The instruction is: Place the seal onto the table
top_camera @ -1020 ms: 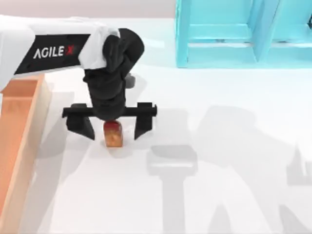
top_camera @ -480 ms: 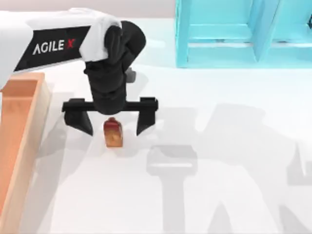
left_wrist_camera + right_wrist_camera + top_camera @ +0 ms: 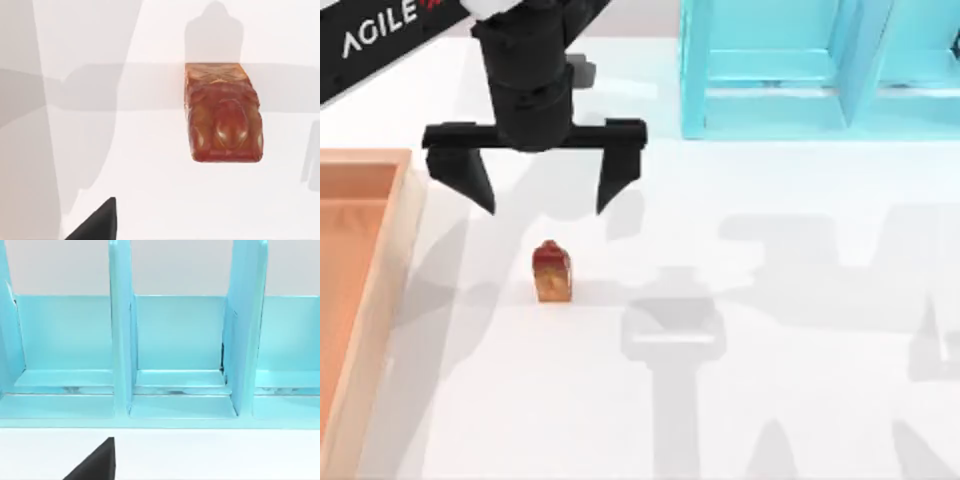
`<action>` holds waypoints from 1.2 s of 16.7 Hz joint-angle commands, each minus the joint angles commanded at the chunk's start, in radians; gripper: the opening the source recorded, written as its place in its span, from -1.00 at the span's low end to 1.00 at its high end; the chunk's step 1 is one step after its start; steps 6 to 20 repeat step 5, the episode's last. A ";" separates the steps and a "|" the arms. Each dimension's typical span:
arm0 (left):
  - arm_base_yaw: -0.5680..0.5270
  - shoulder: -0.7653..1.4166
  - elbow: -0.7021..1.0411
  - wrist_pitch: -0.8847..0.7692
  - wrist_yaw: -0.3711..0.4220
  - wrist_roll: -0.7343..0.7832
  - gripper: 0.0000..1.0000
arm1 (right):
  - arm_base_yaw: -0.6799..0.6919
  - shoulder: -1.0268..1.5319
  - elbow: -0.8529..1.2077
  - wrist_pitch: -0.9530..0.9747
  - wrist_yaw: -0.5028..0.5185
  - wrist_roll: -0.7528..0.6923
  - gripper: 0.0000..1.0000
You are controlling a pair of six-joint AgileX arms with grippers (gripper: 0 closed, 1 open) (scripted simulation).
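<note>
One seal (image 3: 552, 272) stands upright and alone on the white worktop (image 3: 800, 250) in the top view, with the left gripper (image 3: 536, 188) just behind it, fingers spread wide and holding nothing, so I'd say the placing is done and what's left is backing the arm off. Left wrist view has the seal (image 3: 223, 112) on bare worktop with a dark fingertip (image 3: 97, 222) apart from it. Right wrist view faces the turquoise shelf unit (image 3: 175, 355); I can see one of that gripper's fingers, and there's open room between wooden tray (image 3: 360, 290) and shelf.
</note>
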 joint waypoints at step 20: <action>0.004 -0.034 0.095 -0.101 -0.001 0.002 1.00 | 0.000 0.000 0.000 0.000 0.000 0.000 1.00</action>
